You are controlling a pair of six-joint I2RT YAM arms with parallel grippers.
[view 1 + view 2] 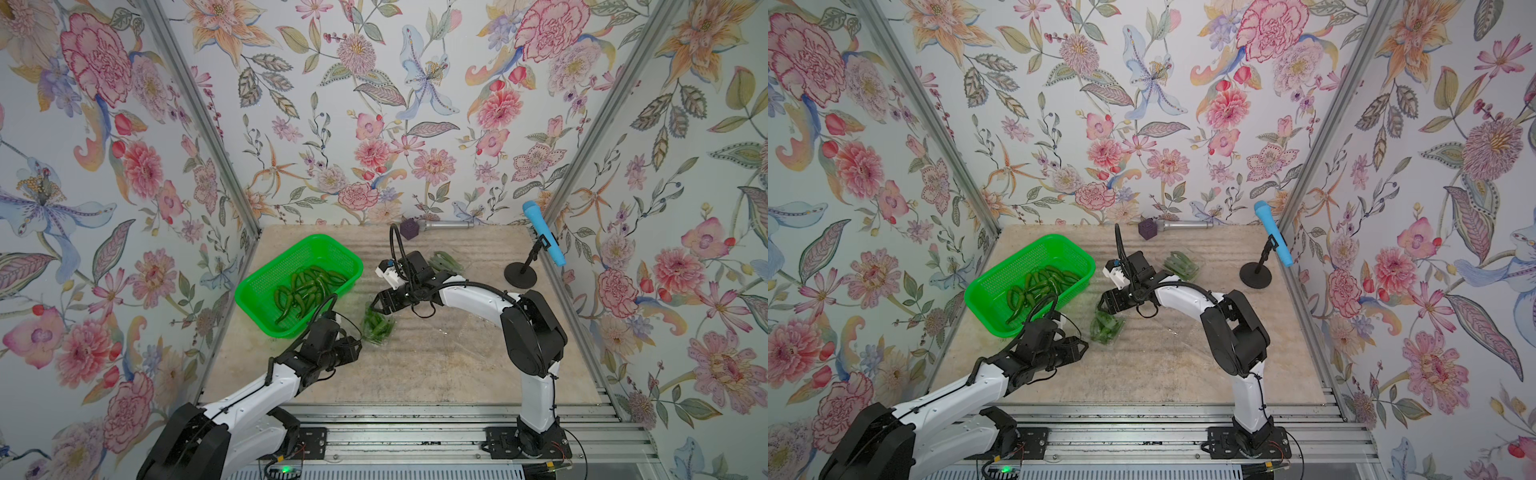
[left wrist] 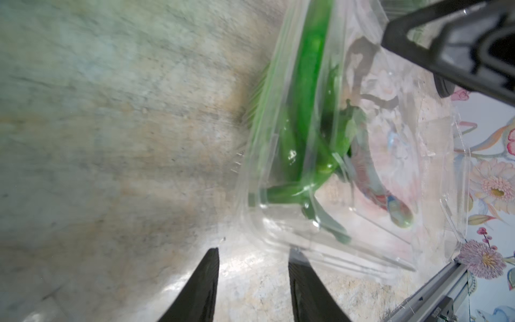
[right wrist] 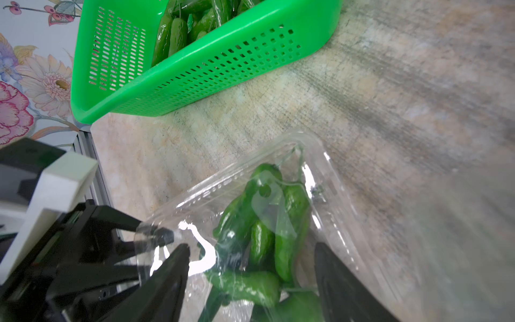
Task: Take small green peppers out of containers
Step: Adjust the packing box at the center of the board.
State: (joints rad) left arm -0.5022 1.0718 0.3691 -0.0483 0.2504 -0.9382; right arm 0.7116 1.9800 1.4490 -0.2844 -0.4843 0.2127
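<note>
**Foreground.** The left gripper (image 2: 253, 249) has its two black fingers (image 2: 302, 278) parted, and the mottled beige tabletop (image 1: 415, 374) shows between them. One fingertip meets the near rim of a clear thin-plastic clamshell container (image 1: 377, 330); nothing is pinched.

**Mid-table.** This container lies on the tabletop and holds several glossy dark-green small peppers (image 3: 289, 212) packed side by side. Over its far end the right gripper (image 3: 250, 245) points downward with its jaws spread wide. One finger stands on either side of the peppers seen through the plastic. Whether the tips press the plastic cannot be told.

**Beyond, toward the left wall.** A bright green perforated plastic basket (image 3: 223, 69) contains a loose heap of further peppers (image 1: 309, 284).

**Farther back, behind the right arm.** A second clear clamshell (image 1: 1181, 266) lies with peppers inside.
</note>
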